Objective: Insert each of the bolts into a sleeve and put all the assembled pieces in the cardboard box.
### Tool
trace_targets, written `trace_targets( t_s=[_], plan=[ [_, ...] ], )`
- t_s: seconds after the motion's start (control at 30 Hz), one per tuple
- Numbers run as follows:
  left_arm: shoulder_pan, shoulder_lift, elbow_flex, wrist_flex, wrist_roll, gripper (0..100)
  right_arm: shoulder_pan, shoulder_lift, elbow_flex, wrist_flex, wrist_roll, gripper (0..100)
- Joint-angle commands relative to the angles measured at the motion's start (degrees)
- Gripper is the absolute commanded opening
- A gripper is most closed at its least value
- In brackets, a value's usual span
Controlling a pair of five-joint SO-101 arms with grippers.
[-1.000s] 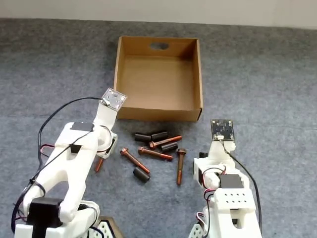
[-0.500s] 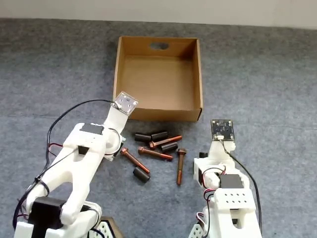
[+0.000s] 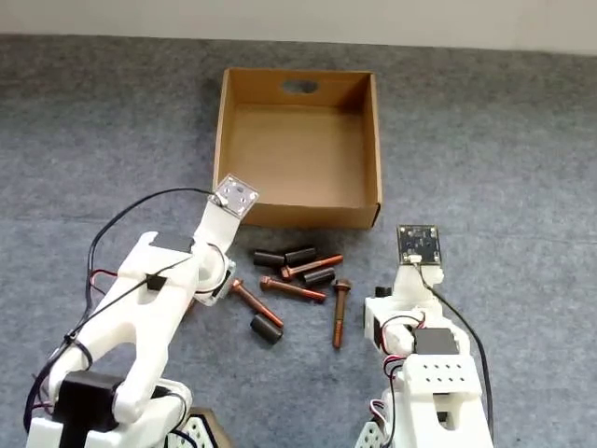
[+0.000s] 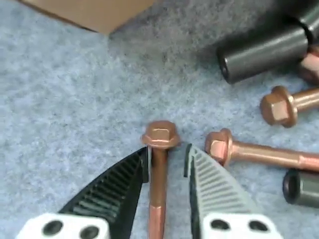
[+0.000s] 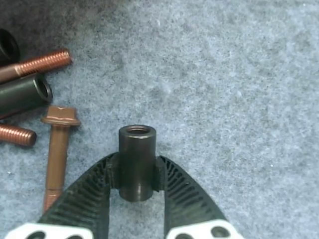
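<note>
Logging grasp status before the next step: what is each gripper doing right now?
Left gripper: open, one finger on each side of a bolt, not yet clamped.
Right gripper: shut on a sleeve.

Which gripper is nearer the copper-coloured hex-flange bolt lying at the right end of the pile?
Right. The right gripper, holding a black cylindrical sleeve, sits just beside the copper-coloured hex-flange bolt; the left gripper is farther off to the left, straddling another copper bolt.
</note>
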Motion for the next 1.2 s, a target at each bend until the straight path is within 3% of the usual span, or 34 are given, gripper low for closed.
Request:
trace_targets(
  t_s=[0.0, 0.3, 0.43, 0.7, 0.93, 1.0, 1.17],
  plan=[
    [0.7, 0.8, -0.7, 0.4, 0.3, 10, 0.6, -0.9, -0.8, -1.0, -0.1, 0.5],
    [0.7, 19.0, -16.2, 9.1, 0.4, 9, 0.6, -0.9, -0.8, -1.0, -0.1, 0.5],
    [0.7, 17.6, -17.1, 9.0, 0.5, 1, 0.5, -0.9, -0.9, -1.0, -0.1, 0.5],
    [-5.4, -2.9, -14.0, 10.2, 0.5, 1, -0.7, -0.9, -8.0, -0.7, -0.1, 0.5],
    [-7.3, -28.4, -7.2, 9.8, 0.6, 1, -12.5, -0.9, -14.5, -1.0, -0.2, 0.5],
    [-6.6, -35.6, -7.3, 9.0, 3.9, 1, -16.3, -0.9, -16.5, -2.0, -0.2, 0.5],
    [-6.3, -49.5, -7.3, 0.2, 19.8, 1, -21.9, -0.9, -19.3, -11.8, -0.2, 0.5]
  ],
)
